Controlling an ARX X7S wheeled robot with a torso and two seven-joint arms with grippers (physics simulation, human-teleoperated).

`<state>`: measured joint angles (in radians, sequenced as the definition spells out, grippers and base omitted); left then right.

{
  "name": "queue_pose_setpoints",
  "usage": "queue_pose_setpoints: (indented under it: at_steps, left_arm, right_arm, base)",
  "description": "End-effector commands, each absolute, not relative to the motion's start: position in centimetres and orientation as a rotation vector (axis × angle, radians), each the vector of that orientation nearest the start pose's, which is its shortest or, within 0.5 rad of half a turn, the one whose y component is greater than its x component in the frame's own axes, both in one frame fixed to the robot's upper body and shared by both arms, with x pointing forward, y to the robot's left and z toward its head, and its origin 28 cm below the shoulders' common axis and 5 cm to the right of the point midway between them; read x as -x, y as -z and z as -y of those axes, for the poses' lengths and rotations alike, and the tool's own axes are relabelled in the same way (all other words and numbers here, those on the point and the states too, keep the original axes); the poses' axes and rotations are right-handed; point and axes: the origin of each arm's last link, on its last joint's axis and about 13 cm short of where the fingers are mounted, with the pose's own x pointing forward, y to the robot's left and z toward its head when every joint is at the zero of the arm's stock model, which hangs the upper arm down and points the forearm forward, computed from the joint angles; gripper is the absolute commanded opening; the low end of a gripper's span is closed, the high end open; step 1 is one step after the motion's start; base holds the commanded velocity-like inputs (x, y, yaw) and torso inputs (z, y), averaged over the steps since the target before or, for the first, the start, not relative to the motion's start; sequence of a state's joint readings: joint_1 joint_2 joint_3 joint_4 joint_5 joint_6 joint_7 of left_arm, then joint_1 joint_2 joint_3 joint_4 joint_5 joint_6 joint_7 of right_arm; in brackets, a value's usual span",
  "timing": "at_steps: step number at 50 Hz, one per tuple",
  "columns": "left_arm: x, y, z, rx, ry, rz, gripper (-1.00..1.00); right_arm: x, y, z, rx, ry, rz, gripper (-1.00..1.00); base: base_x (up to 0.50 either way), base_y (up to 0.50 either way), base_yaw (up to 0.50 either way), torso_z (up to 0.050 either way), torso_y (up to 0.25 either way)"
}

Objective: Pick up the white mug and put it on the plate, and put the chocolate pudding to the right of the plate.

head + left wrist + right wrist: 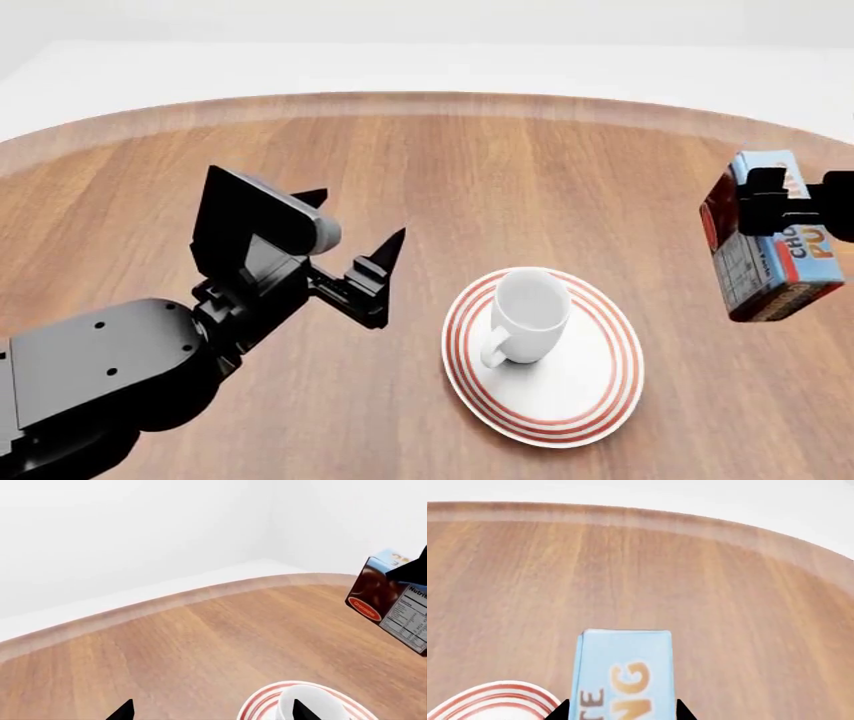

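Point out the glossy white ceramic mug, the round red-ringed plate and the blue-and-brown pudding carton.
glossy white ceramic mug (530, 318), head view, on its outer side wall.
round red-ringed plate (603, 385), head view, on its ringed rim.
blue-and-brown pudding carton (781, 262), head view, on its lettered side.

The black, blocky left arm reaches in from the lower left of the head view, its wrist bent so the left tool (358, 278) points toward the right with its two pointed fingers spread apart and holding nothing. The right tool (781, 205) enters from the right edge, its dark fingers clamped on a blue-and-brown carton held in the air.
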<state>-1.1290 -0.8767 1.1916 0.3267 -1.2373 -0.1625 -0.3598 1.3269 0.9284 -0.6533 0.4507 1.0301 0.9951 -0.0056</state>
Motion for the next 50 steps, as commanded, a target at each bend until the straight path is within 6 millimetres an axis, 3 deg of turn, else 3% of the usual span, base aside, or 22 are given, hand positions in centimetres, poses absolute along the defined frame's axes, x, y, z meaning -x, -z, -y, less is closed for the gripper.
queue_pose_setpoints:
  at_steps: [1, 25, 39, 50]
  left_arm:
    - [-26.8, -20.7, -21.6, -0.088, 0.624, 0.039, 1.00]
    - [-26.8, -20.5, -21.5, -0.088, 0.625, 0.033, 1.00]
    - [-26.9, -20.4, -21.4, -0.089, 0.625, 0.029, 1.00]
    - [-26.8, -20.4, -21.3, -0.088, 0.627, 0.026, 1.00]
  right_arm:
    - [-31.9, -25.5, 29.8, 0.011, -0.005, -0.435, -1.00]
    - [-30.9, -22.3, 30.3, -0.010, 0.015, -0.474, -1.00]
    - [-31.6, -21.5, 30.1, -0.023, 0.006, -0.432, -1.00]
    - [-31.9, -19.5, 30.3, -0.028, 0.029, -0.440, -1.00]
  base:
    - [0.00, 0.00, 0.00, 0.000, 0.000]
    - [0.00, 0.00, 0.00, 0.000, 0.000]
    - [0.00, 0.00, 0.00, 0.000, 0.000]
    - [0.00, 0.00, 0.00, 0.000, 0.000]
